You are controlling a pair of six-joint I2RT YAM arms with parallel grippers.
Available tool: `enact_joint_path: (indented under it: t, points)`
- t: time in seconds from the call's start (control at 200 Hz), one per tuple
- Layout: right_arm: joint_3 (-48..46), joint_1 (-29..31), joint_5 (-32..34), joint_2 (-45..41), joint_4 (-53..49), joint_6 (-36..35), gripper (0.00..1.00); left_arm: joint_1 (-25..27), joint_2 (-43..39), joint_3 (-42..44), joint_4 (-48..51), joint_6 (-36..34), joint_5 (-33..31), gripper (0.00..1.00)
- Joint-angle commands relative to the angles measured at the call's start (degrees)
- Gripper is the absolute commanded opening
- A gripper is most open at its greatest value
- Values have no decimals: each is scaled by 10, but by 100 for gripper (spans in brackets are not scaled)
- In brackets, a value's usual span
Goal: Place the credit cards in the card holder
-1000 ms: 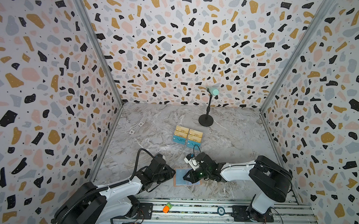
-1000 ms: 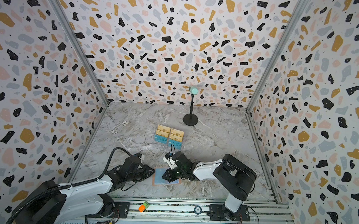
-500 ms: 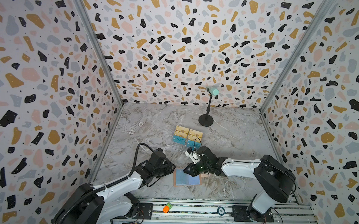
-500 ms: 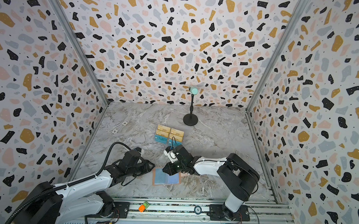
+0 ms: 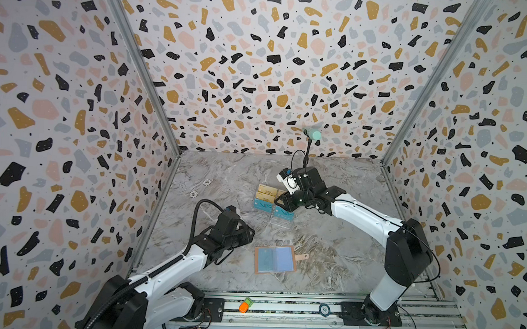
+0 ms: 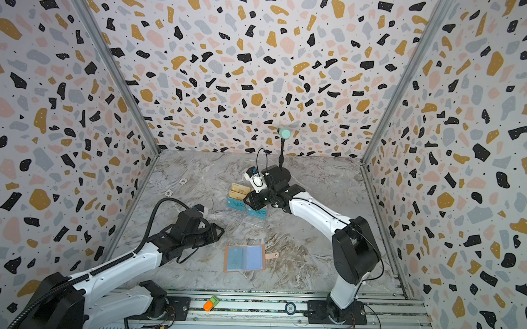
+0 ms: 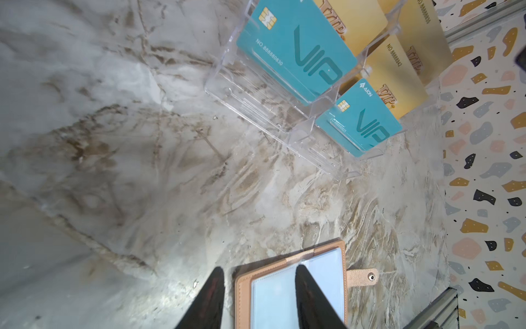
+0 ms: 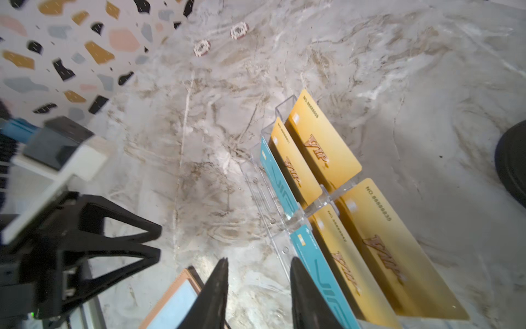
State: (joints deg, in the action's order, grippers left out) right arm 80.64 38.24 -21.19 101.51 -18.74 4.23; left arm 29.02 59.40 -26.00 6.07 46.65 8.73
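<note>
A: Terrazzo-speckled walls (image 5: 260, 64) box in a grey marbled tabletop (image 5: 329, 235). What lies nearest?

B: Nearer than the card holder, on the metal rail (image 5: 280, 306), sit a small orange-and-green block (image 5: 244, 305) and a dark round chip marked 50 (image 5: 324, 310). Only the top views show those.

A: And the holder?

B: The salmon-pink leather-like booklet card holder (image 5: 275, 259) lies open and flat on the tabletop, clear sleeves up. Its snap tab (image 7: 367, 276) sticks out sideways. The sleeves look pale blue, and I cannot tell whether a card sits inside. The metal button shows only in the left wrist view.

A: The left gripper (image 7: 259, 273)?

B: Its fingers are parted with nothing between them. In both top views it hangs just beyond the holder's left corner, apart from it.

A: Farther out?

B: Beyond the holder stands a clear acrylic tiered rack (image 7: 256, 99). It holds flat teal-blue cards (image 7: 296, 51) with large VIP lettering, and gold cards (image 8: 321, 145) on the tiers behind them. The card numbers can be read only in the wrist views.

A: The right gripper (image 8: 259, 265)?

B: It is parted and empty too, poised over the rack. One finger is beside a teal-blue card, but I cannot tell if they touch.

A: Farthest?

B: Two small red-and-white round chips (image 8: 239, 30) lie well beyond the holder to the left. A black stand with a mint-green head (image 5: 312, 133) is by the back wall.
</note>
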Motion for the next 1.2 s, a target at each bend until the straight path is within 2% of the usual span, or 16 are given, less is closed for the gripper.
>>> enact_joint_path:
  t: [0.0,0.175,0.546,1.196]
  points:
    - [37,-7,8,16,-93,-65,37,-12,-30,16,4,1,6,43]
    - [50,-17,3,37,-105,-100,37,-21,-38,15,22,-4,18,43]
    - [76,-19,30,84,-113,-127,37,-30,-59,41,20,4,27,44]
    - [92,-4,46,122,-127,-142,37,-34,-43,39,16,-3,40,44]
